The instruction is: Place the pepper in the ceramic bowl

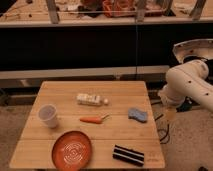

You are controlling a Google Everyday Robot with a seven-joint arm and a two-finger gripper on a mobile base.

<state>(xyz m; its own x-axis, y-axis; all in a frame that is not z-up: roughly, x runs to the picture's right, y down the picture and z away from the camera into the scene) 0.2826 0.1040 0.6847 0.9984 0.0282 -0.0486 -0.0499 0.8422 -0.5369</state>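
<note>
Bowl (72, 150) seen at front edge of desk (120, 90); pepper (93, 119) laid mid-desk behind it, apart, stem to the right.
Claw (170, 114) held off the desk's right side; its state cannot be told.

A wooden table (120, 90) carries 6 items. A white bottle (91, 99) lies on its side toward the far middle. A translucent cup (48, 115) stands upright at the left. A blue sponge (137, 115) sits at the right, and a black-and-white striped block (128, 155) lies near the front right corner.
</note>
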